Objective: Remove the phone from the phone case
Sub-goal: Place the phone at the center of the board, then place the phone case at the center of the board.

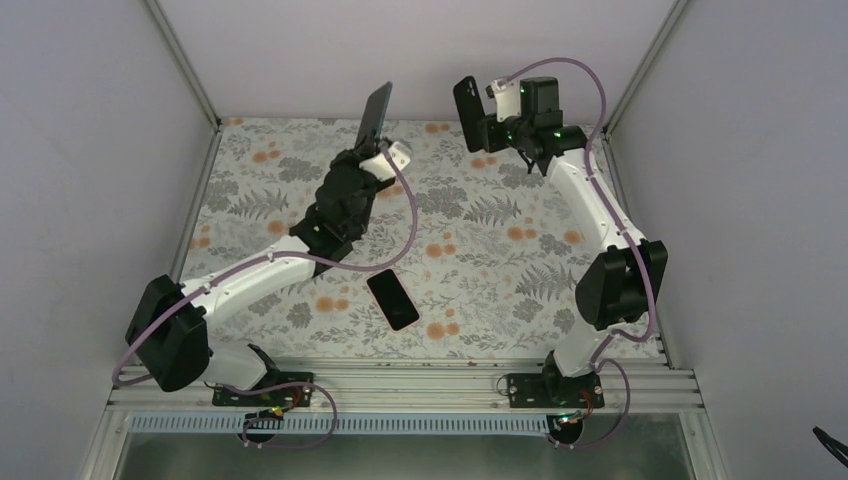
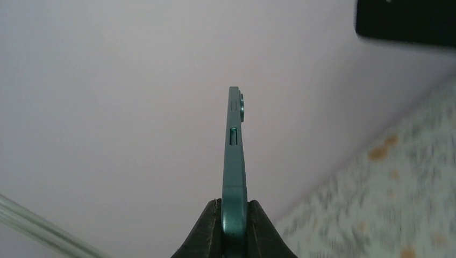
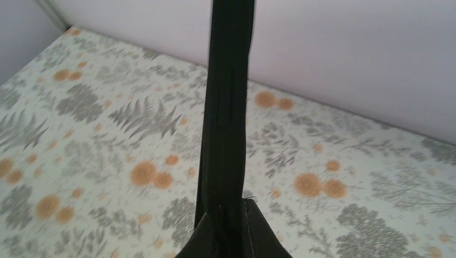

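The floral table [image 1: 480,250] spreads out below me, and I hold both wrists high above its far end. My left gripper [image 1: 370,150] is clamped on one end of the dark teal phone [image 2: 235,156], which stands upright in the air. Its camera bump and side button show along the edge in my wrist view. My right gripper [image 1: 488,128] is pinched tight on the black phone case [image 3: 228,97], also held on edge and apart from the phone. A black handset [image 1: 392,299] lies flat on the cloth near my bases.
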